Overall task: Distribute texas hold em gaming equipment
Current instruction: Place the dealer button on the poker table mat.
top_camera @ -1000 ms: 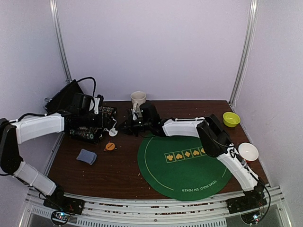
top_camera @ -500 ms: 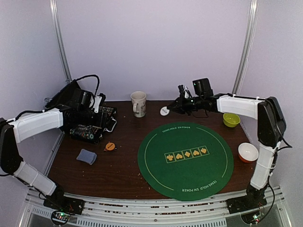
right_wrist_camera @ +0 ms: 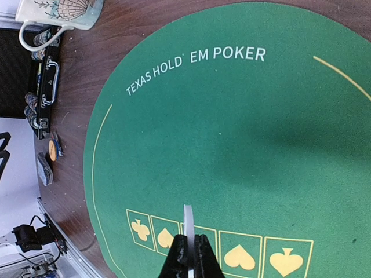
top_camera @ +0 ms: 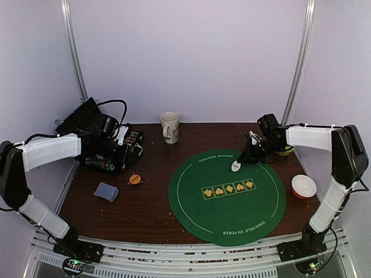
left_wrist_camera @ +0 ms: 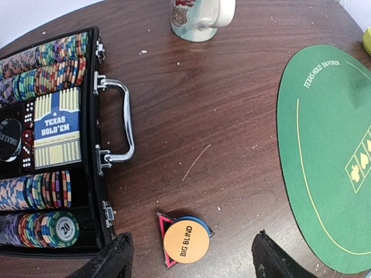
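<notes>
since half a sec ago the r arm has swung in from beyond the mat's far edge. the right gripper (right_wrist_camera: 188,255) now hangs over the far-right part of the green mat (top_camera: 226,214), clenched on a white disc (right_wrist_camera: 187,223) held on edge just above the felt, not set down yet afaict. the left gripper (left_wrist_camera: 191,269) has spread wider: its fingers (left_wrist_camera: 113,263) stand well apart w/ nothing btwn them. it hovers left of the mat over the wood, right by the orange 'big blind' disc (left_wrist_camera: 185,243), which lies on a blue disc (left_wrist_camera: 200,220).

further left of the mat sits the open chip case (left_wrist_camera: 91,174), w/ rows of chips (left_wrist_camera: 35,191) and a boxed deck (left_wrist_camera: 56,130) in their slots. a grey-blue card pack (top_camera: 106,191) lies left of the mat, nearer the arm bases than the case. the mug (top_camera: 169,126) stands beyond the mat's far-left edge.

progress, my read: early. no chips, cards or discs lie on the mat yet, and the white disc looks like the 1st item abt to land. left to do: orange + blue discs, cards, all the chips.
</notes>
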`<state>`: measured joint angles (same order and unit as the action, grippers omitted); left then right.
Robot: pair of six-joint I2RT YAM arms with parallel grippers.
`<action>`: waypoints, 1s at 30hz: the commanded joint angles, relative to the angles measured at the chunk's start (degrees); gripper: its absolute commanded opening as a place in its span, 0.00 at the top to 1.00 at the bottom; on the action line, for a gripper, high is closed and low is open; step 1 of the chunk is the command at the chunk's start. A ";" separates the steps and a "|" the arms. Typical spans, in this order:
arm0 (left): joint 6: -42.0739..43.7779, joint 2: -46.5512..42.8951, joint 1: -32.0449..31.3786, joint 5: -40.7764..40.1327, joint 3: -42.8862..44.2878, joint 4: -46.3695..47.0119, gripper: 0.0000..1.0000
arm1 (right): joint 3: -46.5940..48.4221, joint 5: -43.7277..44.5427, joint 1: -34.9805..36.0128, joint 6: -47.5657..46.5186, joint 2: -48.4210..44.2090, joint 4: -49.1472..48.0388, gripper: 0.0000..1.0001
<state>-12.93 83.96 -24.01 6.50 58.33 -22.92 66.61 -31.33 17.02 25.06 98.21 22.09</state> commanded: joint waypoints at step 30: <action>-3.53 4.68 -0.42 -2.62 -1.50 -8.33 0.18 | 11.79 0.48 3.89 11.26 22.72 -19.53 0.78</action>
<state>-14.74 87.50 -24.12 5.82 57.10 -28.84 76.71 -34.61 20.29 39.86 121.32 -3.55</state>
